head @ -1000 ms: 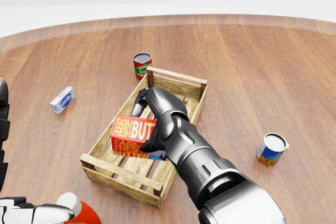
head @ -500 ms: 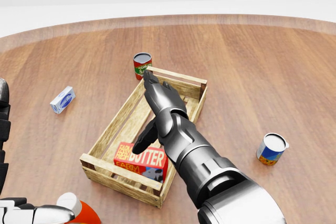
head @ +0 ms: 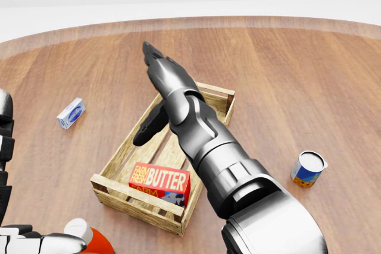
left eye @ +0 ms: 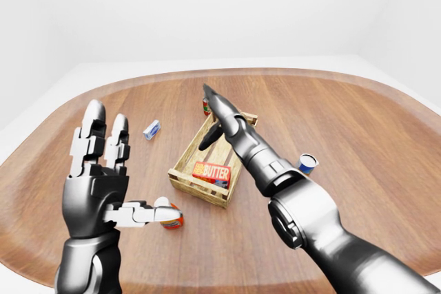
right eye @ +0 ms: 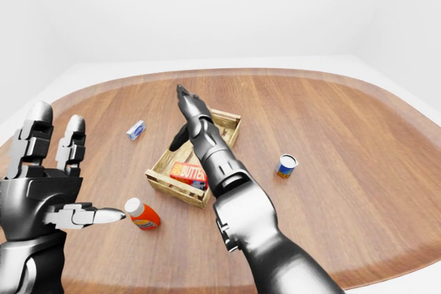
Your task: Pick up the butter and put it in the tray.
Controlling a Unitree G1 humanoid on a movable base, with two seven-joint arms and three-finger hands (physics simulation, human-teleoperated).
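Note:
The butter (head: 159,183), a red box with white lettering, lies inside the wooden slatted tray (head: 218,122) at its lower end in the head view. My right hand (head: 156,90) is open and empty, fingers stretched out, raised above the tray's upper part and apart from the butter. My left hand (left eye: 103,160) is open and empty, held up at the left of the left-eye view, well away from the tray (left eye: 180,166).
A red tomato can (head: 156,67) stands just above the tray, mostly behind my right hand. A small white and blue carton (head: 71,113) lies to the left. A blue and orange can (head: 308,169) stands to the right. An orange bottle with a white cap (right eye: 142,215) lies near my left hand.
My right hand let go of the butter, which dropped to lie in the tray's lower end. The hand then opened flat and rose up and away over the tray.

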